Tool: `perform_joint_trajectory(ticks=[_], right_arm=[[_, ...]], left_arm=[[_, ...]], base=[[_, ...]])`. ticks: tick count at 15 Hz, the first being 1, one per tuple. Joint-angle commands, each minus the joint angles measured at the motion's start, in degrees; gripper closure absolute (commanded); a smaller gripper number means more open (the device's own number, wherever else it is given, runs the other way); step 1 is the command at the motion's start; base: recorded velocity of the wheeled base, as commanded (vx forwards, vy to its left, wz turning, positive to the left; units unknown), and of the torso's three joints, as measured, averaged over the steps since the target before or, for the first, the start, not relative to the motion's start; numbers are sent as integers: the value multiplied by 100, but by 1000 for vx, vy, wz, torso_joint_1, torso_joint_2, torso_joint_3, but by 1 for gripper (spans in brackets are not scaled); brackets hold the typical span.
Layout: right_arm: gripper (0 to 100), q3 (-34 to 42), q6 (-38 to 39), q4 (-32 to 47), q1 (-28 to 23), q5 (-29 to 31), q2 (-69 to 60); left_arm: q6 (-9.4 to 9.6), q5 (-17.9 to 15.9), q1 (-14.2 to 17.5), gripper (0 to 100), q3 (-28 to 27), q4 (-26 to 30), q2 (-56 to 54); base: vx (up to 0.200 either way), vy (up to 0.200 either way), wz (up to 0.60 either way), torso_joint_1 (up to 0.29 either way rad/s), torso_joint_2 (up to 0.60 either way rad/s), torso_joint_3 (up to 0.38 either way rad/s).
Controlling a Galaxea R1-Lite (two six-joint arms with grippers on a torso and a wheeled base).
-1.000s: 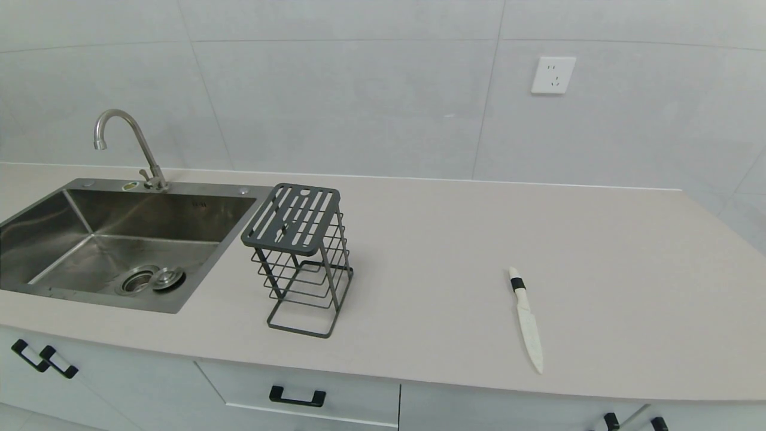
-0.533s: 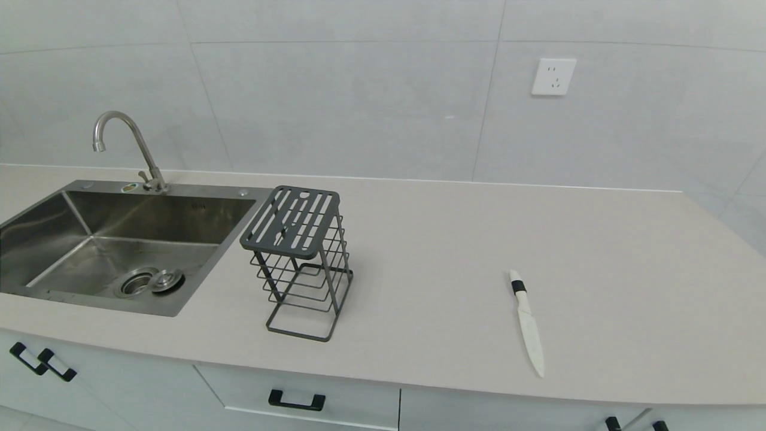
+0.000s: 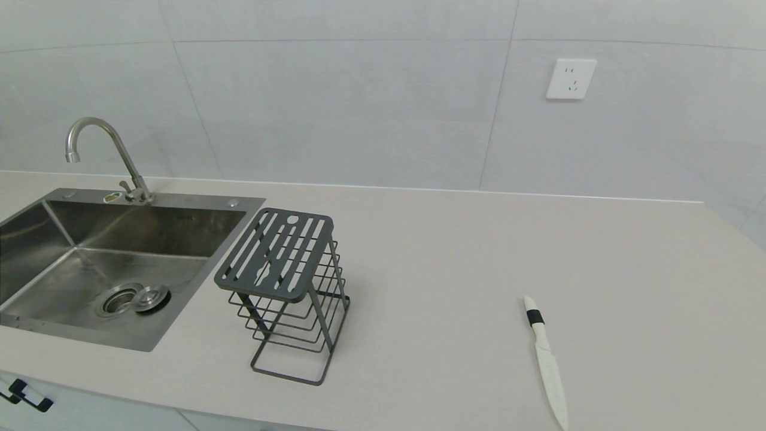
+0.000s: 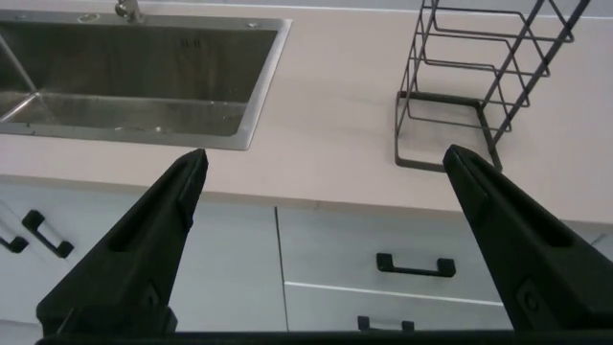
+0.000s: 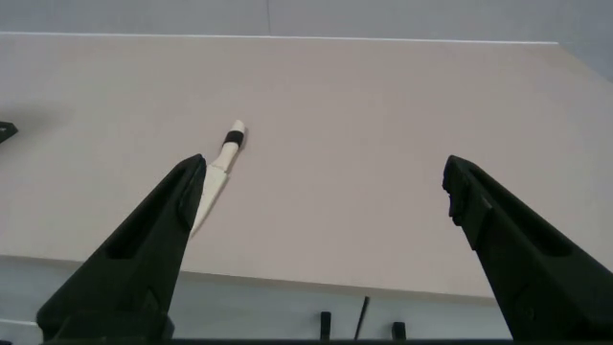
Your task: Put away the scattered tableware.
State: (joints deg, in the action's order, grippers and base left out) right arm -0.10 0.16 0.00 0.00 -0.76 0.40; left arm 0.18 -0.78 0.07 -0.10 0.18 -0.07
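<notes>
Right wrist view: the right gripper hangs with fingers spread wide, holding nothing. The white knife lies flat on the worktop just ahead, by one fingertip. The left gripper, equally released, faces the wire rack.

From the head we look forward and down over the worktop, taking in sink, rack and knife. Our left wrist camera sits low by the worktop's front edge, looking past the left gripper; it shares sink and rack. Our right wrist camera looks past the right gripper and shares the knife.
</notes>
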Motion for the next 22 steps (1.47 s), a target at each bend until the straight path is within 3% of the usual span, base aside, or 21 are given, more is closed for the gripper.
perform_joint_trajectory(ticks=[1,6,8,11,13,16,18,19,22], right_arm=[[0,1,-7,0,0,-4,4],[0,10,-25,-44,0,-118,4],[0,-368,-86,-1151,-26,-355,136],[0,-781,-130,-853,70,-1392,1480],[0,-983,-130,-826,176,-1726,2588],[0,-1063,-148,-835,624,-1761,3581],[0,-1063,-148,-835,624,-1761,3581],[0,-1159,-227,-835,984,-1744,4170],[0,-1309,-253,-905,1011,-1717,5242]], left_arm=[[-1,-1,1,0,1,-1,7],[8,60,1,0,1,-1,7],[8,87,1,0,1,-1,7],[-18,104,1,0,1,-1,7],[-18,104,1,0,1,-1,7],[-36,122,1,0,1,-1,7],[-36,122,1,0,1,-1,7],[-45,131,1,0,1,-9,7],[-45,131,1,0,1,-9,7]], base=[[0,0,0,66,-17,56],[0,0,0,0,0,0],[0,0,0,0,0,0],[0,0,0,0,0,0],[0,0,0,0,0,0],[0,0,0,0,0,0],[0,0,0,0,0,0],[0,0,0,0,0,0],[0,0,0,0,0,0]])
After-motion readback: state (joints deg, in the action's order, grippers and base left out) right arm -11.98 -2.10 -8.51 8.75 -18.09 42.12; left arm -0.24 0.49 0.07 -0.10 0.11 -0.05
